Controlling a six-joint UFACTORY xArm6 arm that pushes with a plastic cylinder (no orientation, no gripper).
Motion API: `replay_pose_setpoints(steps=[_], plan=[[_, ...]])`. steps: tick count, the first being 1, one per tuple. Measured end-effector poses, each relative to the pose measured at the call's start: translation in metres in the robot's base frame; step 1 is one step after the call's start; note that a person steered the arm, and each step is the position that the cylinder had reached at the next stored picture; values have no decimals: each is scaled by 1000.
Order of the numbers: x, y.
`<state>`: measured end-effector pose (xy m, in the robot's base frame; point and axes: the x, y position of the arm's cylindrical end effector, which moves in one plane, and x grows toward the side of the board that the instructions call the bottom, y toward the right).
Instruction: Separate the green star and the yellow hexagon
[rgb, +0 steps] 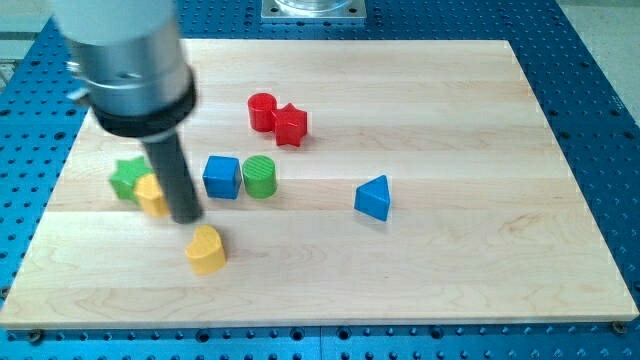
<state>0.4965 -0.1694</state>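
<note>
Down at the view's left, my tip (186, 217) rests on the pale wooden board (450, 260), at the end of a straight dark rod that hangs from a broad grey and black cylinder filling the upper left corner. It carries no jaws at all, so it neither spreads nor pinches; it is a plain rod end. It sits right against the view's right side of the small yellow hexagon block (151, 194), appearing to touch it, though the rod covers part of that block and the exact contact cannot be made out.

That yellow hexagon block lies pressed up to the green star block (126, 177), which sits just to its upper left; the two appear to touch, with no board showing between them. Both are near the board's left edge.

Just below and to the right of my tip lies a yellow heart-shaped block (205, 249), apart from the rod. To the right of the rod, a blue cube (221, 177) stands just beside a green cylinder (259, 176), the pair close together in a row. Higher up the board, a red cylinder (262, 111) touches a red star-like block (291, 125). Well apart from all of these, toward the view's right, sits a blue triangular block (373, 197), alone on the wood
</note>
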Motion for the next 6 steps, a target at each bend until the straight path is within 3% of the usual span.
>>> replay_pose_setpoints(steps=[1, 2, 3, 4, 5, 6], plan=[[-17, -63], [-1, -110], [-10, -134], [-55, -113], [-73, -87], [-73, -134]])
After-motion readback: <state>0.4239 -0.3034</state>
